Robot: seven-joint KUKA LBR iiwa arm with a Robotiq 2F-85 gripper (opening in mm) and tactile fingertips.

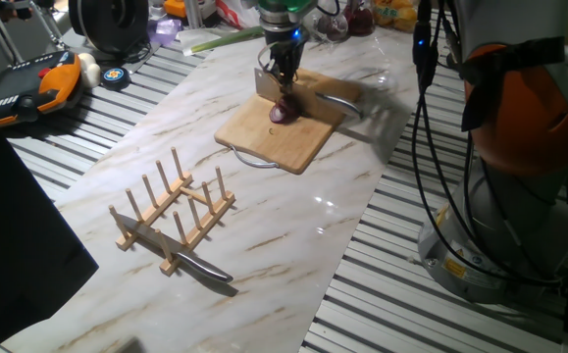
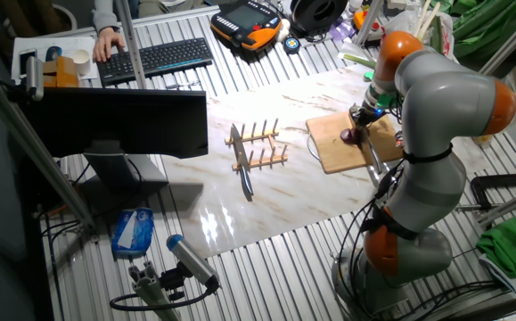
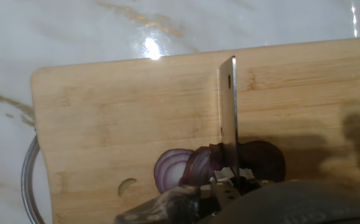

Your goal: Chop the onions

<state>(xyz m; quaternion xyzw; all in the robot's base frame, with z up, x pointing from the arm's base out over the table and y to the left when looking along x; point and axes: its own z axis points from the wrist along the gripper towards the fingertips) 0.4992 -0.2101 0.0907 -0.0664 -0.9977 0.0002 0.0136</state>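
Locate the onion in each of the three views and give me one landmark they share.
One fixed view: the onion sits top centre, under the hand, on the cutting board.
The other fixed view: onion at right of centre, on the board's far end, beside the arm.
Hand view: onion at bottom centre, partly sliced, with the cleaver blade in it.
Shared landmark: the wooden cutting board.

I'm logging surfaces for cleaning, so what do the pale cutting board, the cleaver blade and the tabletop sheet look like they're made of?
The pale rectangular cutting board looks like bamboo or light wood, matte, with parallel grain strips. The flat grey cleaver blade appears to be brushed steel with a dull sheen. The white tabletop sheet looks like glossy marble or a marble-print laminate: tan veins and bright lamp glints.
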